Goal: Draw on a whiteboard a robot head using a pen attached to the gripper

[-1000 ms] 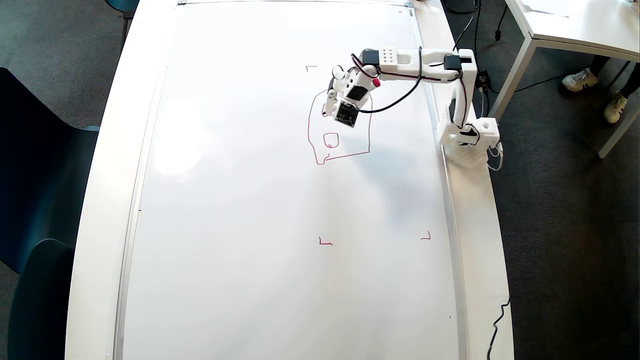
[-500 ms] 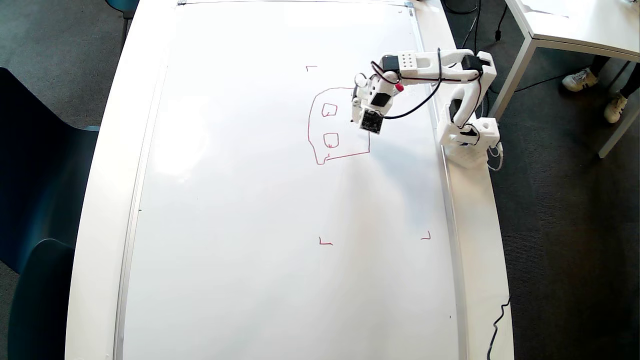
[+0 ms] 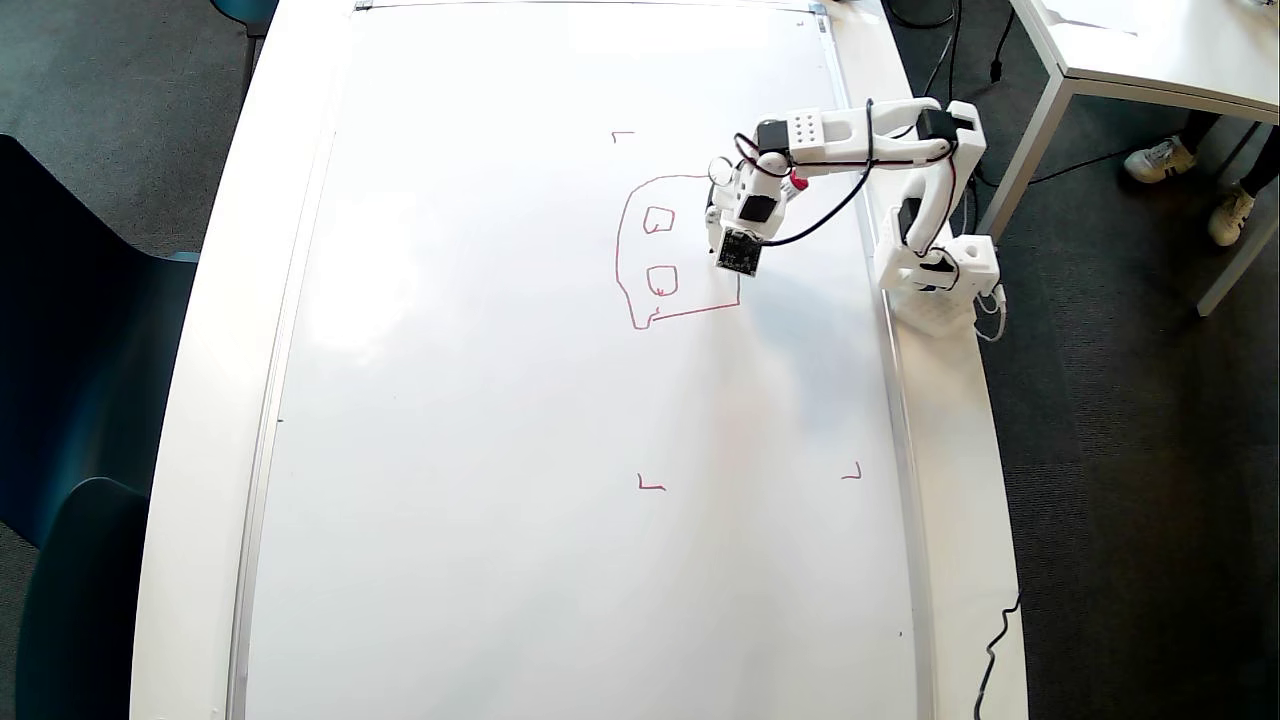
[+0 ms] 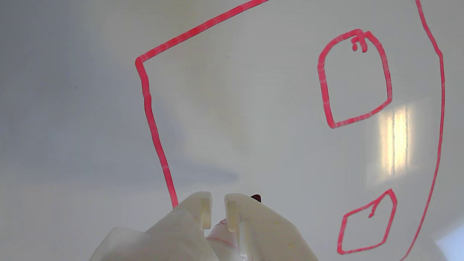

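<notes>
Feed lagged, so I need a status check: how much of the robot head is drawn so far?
Done: the robot head has its rounded outline and two small squares on the whiteboard. In hand: the gripper holds the pen inside the outline near its right side in the overhead view; contact is unclear. Left: no third inner square or joined box shows yet.

The setting looks like an office or lab workroom. Dark grey carpet [image 3: 1120, 480] covers the floor around a long white table [image 3: 200, 400]. Beyond the gripper [image 3: 722, 232], past the arm's base, stands a second white table [image 3: 1150, 50] with someone's white sneakers [image 3: 1160, 160] under it, and black cables [image 3: 940, 50] trail across the carpet. A dark blue chair [image 3: 70, 380] sits on the table's far side.
</notes>
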`<state>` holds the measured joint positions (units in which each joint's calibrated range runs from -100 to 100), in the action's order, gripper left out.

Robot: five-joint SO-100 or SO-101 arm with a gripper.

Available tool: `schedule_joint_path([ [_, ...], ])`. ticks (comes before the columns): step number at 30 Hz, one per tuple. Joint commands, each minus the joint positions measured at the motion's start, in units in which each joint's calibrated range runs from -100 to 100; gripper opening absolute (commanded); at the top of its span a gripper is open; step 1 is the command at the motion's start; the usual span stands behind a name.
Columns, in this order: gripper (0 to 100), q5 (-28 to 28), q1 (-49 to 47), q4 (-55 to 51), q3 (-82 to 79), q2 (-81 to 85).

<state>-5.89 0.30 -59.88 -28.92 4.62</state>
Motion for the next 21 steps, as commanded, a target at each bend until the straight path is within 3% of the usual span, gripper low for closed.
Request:
schedule_joint_path([
  [1,1,0.21,0.32,0.98,0.73,0.04],
  [21,1,0.21,0.4,2.11,7.08,-7.26],
])
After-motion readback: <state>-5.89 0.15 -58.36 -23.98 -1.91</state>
